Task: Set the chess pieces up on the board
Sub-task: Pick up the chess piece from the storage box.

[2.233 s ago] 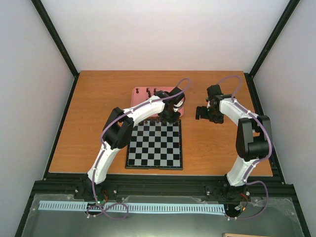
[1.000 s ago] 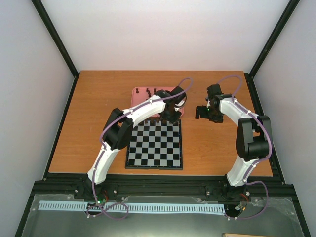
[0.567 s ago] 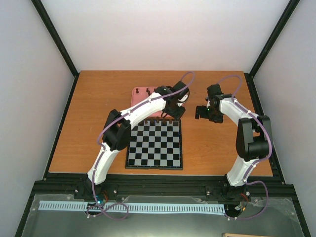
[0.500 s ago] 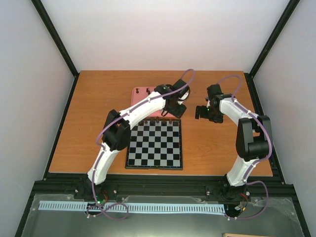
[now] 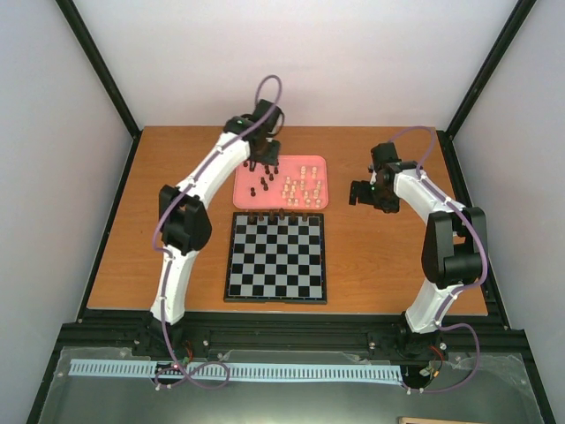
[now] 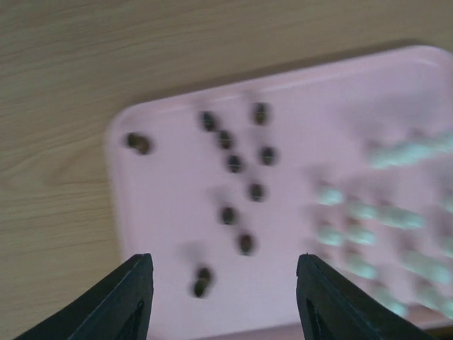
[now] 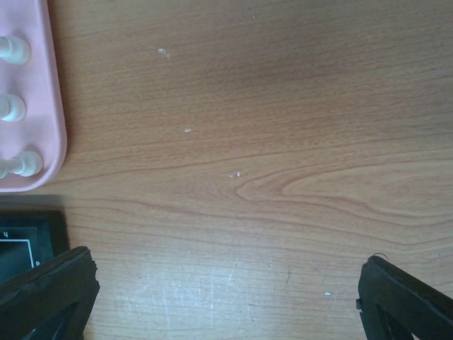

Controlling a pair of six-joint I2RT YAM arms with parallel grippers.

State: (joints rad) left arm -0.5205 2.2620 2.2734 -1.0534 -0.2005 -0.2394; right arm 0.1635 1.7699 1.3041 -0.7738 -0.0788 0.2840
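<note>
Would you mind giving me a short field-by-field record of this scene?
board: dark pieces lined along its far edge
pink tray: unplaced dark pieces at left, cream pieces at right
left gripper: open, empty, above the unplaced dark pieces
right gripper: open, empty, above bare table right of the tray

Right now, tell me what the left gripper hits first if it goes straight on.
Probably the dark chess pieces standing on the pink tray, in line with the open left gripper; blur leaves depth unclear.
</note>
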